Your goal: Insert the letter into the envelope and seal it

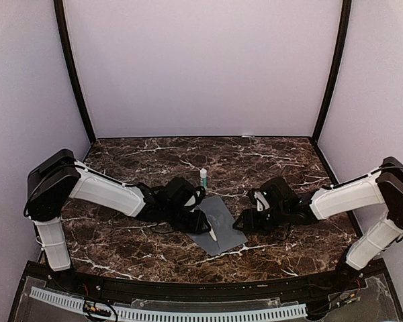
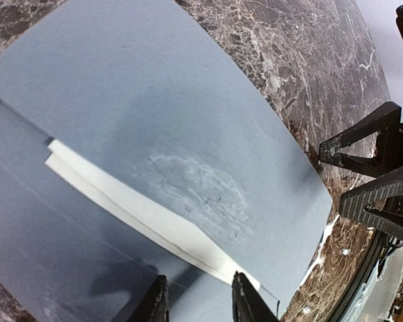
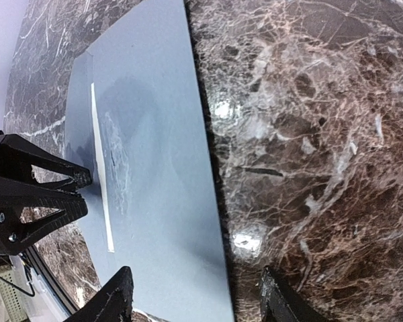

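The slate-grey envelope (image 1: pixel 223 225) lies flat on the marble table between my two grippers. Only a narrow cream strip of the letter (image 1: pixel 213 234) shows, sticking out between the envelope's grey layers; the rest is hidden inside. In the left wrist view the letter (image 2: pixel 134 208) runs diagonally across the envelope (image 2: pixel 154 87), below a faint pale emblem (image 2: pixel 198 191). My left gripper (image 2: pixel 199 278) hovers just over the strip's end, jaws apart, nothing between them. My right gripper (image 3: pixel 195 272) is open wide, straddling the long edge of the envelope (image 3: pixel 161 168). The letter (image 3: pixel 101 188) shows beyond it.
A small white and green glue stick (image 1: pixel 203 177) stands upright on the table just behind the envelope. The grippers face each other closely, left gripper (image 1: pixel 199 221) and right gripper (image 1: pixel 243 221), across the envelope. Pale walls close in the table (image 1: pixel 154 161) on three sides.
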Available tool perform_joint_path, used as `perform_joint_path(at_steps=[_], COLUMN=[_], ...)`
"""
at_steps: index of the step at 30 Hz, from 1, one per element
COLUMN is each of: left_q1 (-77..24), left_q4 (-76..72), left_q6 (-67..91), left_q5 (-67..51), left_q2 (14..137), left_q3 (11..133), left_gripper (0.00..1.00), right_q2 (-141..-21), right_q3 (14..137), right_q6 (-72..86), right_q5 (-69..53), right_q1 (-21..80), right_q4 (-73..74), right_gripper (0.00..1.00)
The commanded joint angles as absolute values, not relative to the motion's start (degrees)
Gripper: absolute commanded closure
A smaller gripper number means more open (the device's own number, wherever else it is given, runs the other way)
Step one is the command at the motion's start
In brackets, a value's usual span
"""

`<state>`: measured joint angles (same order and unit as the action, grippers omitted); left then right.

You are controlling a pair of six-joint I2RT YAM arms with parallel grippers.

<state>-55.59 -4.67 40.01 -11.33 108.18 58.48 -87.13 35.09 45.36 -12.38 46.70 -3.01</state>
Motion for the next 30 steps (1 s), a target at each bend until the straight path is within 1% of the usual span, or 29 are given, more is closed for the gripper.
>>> perform_joint_path(at_steps=[1,3,7,14,25,30], left_q1=[-56.57,-56.6,-56.65,-56.62,-56.65,-56.65], left_q4=[-6.92,-8.26,-9.45,-10.37,-14.67,-13.86], left_q6=[43.2,43.9,44.08,43.68,45.58,45.0], left_q5=[-13.22,-14.0,-14.23,-14.28,-17.63,-16.56], left_q2=[105.97,106.61,107.77,108.99,110.62,110.5], left_q3=[55.63,55.25,55.41,56.16,55.29,55.49], left_gripper=[0.68,0.69,0.73,0.74,0.77,0.77], right_q2=[-86.56,-87.17,-88.58,-90.63,-92.38,-92.3], right_q3=[34.28,34.45,35.1,36.23,37.49,37.92], right_q6=[46.85,47.06,47.18,47.61,48.52,48.44], right_q5=[-12.71,-12.74,-13.21,-13.58,-13.54,-13.06], right_q1=[48.36,48.79,49.42,50.94,52.45,52.64], right_q4=[-4.48,-5.09,-6.07,-6.84,-7.65,-7.29], right_gripper=[0.4,0.4,0.41,0.42,0.43,0.43])
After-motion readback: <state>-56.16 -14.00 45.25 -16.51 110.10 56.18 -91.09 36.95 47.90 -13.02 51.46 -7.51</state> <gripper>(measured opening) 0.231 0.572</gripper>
